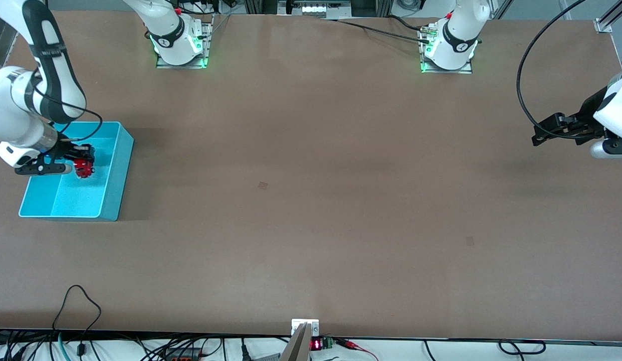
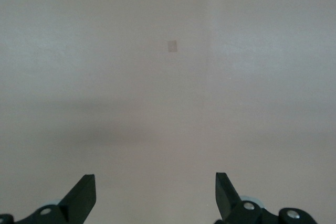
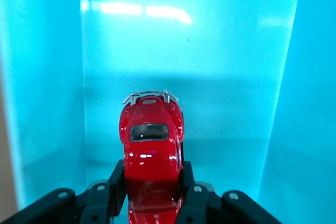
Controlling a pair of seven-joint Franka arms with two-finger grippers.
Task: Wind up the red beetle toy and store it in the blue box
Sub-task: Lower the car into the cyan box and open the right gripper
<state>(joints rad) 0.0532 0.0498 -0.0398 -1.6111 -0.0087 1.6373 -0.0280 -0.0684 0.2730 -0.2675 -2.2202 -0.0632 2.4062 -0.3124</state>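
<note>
The right wrist view shows detail that the front view lacks: the red beetle toy [image 3: 151, 153] sits clamped between the 2 fingers [image 3: 116, 182] of the right claw [image 3: 152, 184], its silvery bumper pointing away from the camera and its pale window facing up, with the turquoise floor and walls of the blue box [image 3: 47, 103] filling the background. Whether the toy touches the box floor cannot be determined from this view. The front view supplies the wider layout: the blue box [image 1: 121, 170] stands on the worktop [image 1: 311, 200] at the right arm's end, and the right claw [image 1: 82, 163] is positioned over the box interior, closed on the red beetle toy [image 1: 83, 168]. The right arm comes from its base at the top of that view, arcs out past the worktop edge and bends back so that the claw points down into the box. The left wrist view shows only bare worktop [image 2: 168, 103] and a small pale square mark [image 2: 172, 46] beneath the left claw [image 2: 156, 192], whose fingers [image 2: 83, 195] stand wide apart and hold nothing. In the front view the left claw [image 1: 544, 133] waits above the left arm's end of the worktop, pointing down.
</note>
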